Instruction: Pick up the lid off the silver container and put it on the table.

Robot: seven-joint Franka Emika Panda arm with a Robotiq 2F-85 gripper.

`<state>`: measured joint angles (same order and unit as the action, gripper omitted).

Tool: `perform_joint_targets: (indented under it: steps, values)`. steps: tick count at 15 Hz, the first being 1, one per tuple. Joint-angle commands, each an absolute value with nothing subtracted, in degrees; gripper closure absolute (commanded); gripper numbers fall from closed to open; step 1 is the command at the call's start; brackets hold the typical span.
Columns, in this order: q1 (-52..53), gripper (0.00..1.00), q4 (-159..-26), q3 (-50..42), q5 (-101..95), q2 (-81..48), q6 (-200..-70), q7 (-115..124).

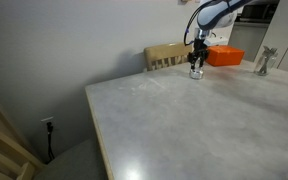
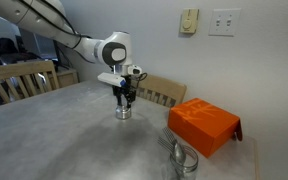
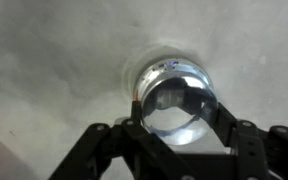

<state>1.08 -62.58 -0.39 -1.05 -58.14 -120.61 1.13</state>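
The small silver container stands on the pale marbled table, near its far edge; it also shows in an exterior view. My gripper hangs straight down over it. In the wrist view my two black fingers press on both sides of the round shiny lid. The lid sits at or just above the container's rim; I cannot tell whether they still touch.
An orange box lies on the table near the container, also seen in an exterior view. A taller clear glass jar holding cutlery stands beyond it. Wooden chairs stand at the table's edge.
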Motion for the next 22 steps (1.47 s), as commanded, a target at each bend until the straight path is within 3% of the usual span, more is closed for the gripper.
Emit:
perform_joint_targets:
  steps: [1,14,22]
  values:
    - [2.1,0.56,-63.2,-2.4,-3.1,-55.4,-117.1,3.2]
    - [4.8,0.56,-64.4,2.4,0.8,-52.1,-123.0,5.3]
    - [11.4,0.56,-65.0,0.4,-0.4,-53.7,-124.7,17.1]
